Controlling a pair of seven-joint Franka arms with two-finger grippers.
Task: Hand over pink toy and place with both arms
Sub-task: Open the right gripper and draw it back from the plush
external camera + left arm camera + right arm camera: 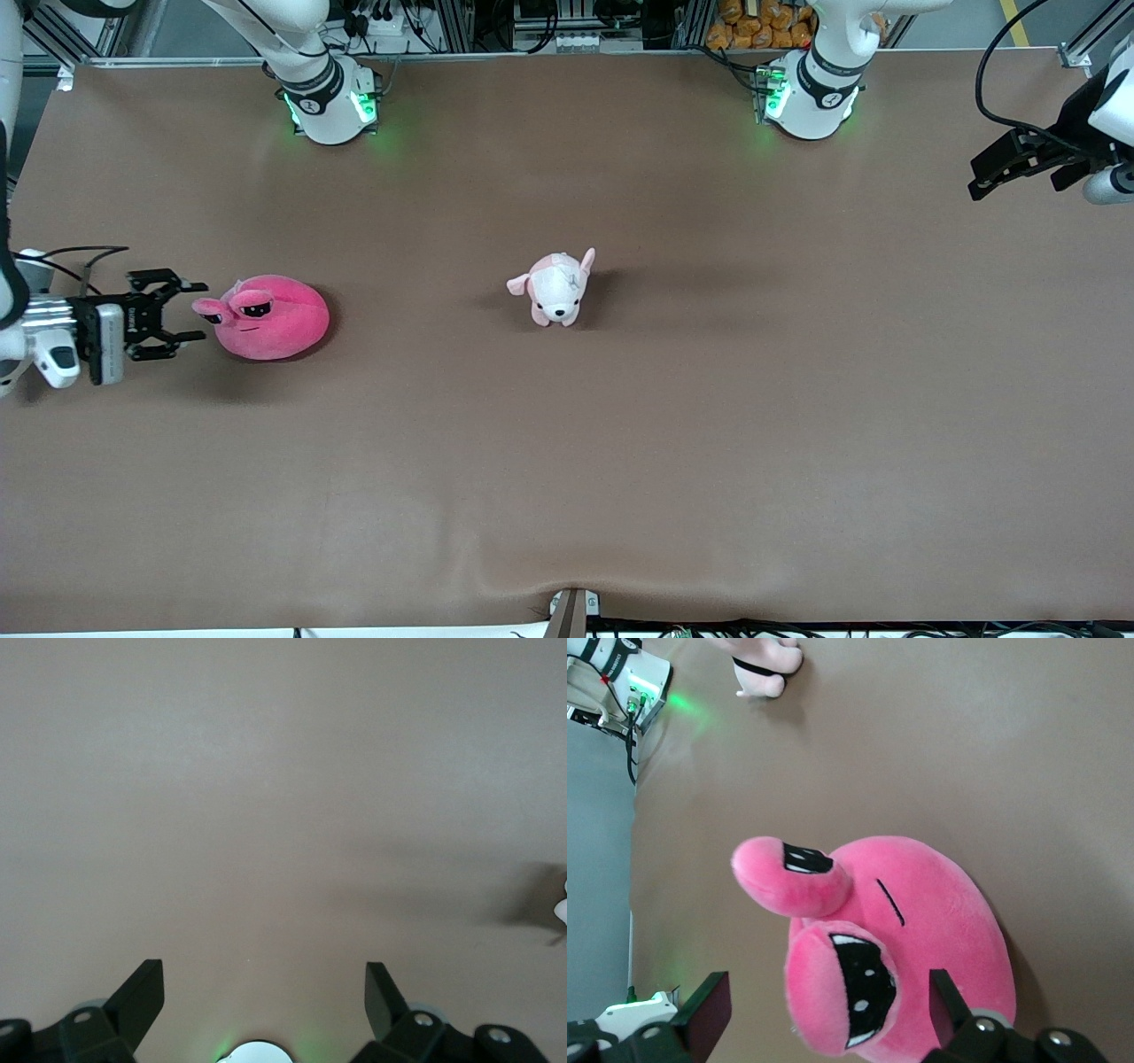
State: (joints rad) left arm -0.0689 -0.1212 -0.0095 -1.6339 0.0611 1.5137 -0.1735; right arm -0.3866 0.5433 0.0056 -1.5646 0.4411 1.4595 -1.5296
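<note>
Pink toy (270, 317): nearest the front camera of the things we see on the table, this hot-pink round plush lies flat on the brown table (620, 461) toward the right arm's end, its two stalked, half-lidded black eyes turned toward the gripper beside it. We see it free of any grip.

Puppy plush (558, 288): we find the small pale pink-and-white puppy near the middle of the table, slightly farther from the front camera than the pink toy and well apart from it.

Containers: we can make out no bin, tray or box on the tabletop; both plush toys sit directly on the brown surface.

Right gripper (188, 311): held well above the table and tilted down beside the pink toy at the right arm's end of the table, fingers spread wide. In the right wrist view the pink toy (886, 948) fills the space ahead of the gripper (828, 1014), the two fingertips standing to either side of its eye stalks without closing on them.

Left gripper (988, 173): we see it raised over the left arm's end of the table, well away from both toys, fingers spread. In the left wrist view the gripper (264, 992) hangs over bare brown table and holds nothing.
</note>
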